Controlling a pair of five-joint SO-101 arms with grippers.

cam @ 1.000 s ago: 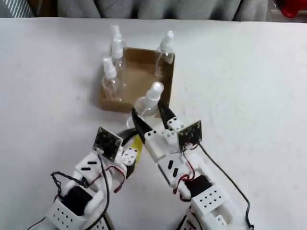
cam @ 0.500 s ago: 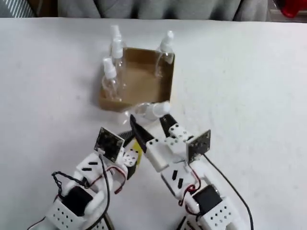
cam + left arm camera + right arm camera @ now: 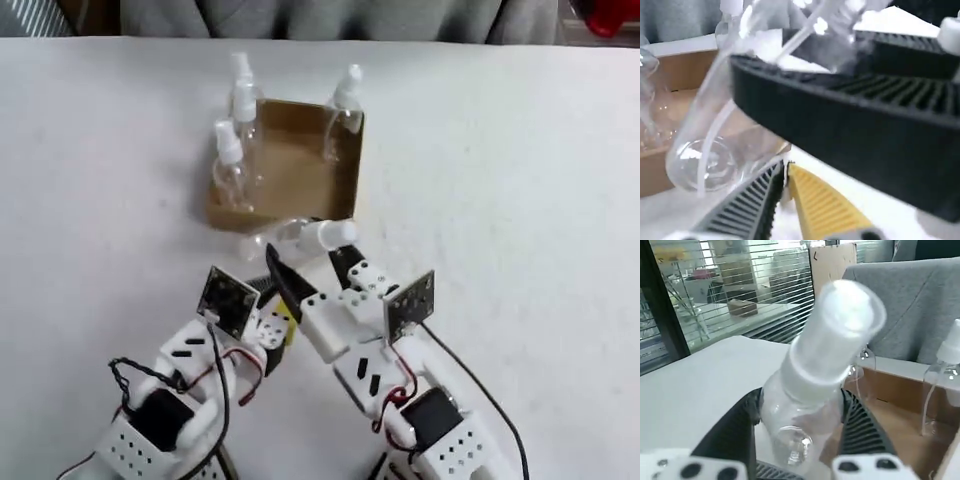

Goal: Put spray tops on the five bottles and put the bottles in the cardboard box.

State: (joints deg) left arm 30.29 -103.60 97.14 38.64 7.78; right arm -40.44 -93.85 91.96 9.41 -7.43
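Note:
The cardboard box (image 3: 290, 165) stands mid-table with several clear bottles upright in it, each with a white spray top, such as one at its back right corner (image 3: 345, 100) and one at its front left (image 3: 228, 152). My right gripper (image 3: 303, 252) is shut on one more capped bottle (image 3: 295, 234), which is tipped nearly flat just in front of the box's near wall, cap to the right. In the right wrist view this bottle (image 3: 810, 390) sits between the black fingers (image 3: 730, 440). My left gripper (image 3: 275, 297) hangs beside it, shut (image 3: 786, 172) on nothing.
The two arms crowd together at the near edge of the white table (image 3: 520, 180). Open tabletop lies left and right of the box. Grey fabric (image 3: 330, 18) runs along the far edge. A bottle (image 3: 940, 380) in the box stands close behind the held one.
The right gripper has pulled back from the box toward the arms, and its bottle has tipped from upright to nearly flat. The left arm has stayed still.

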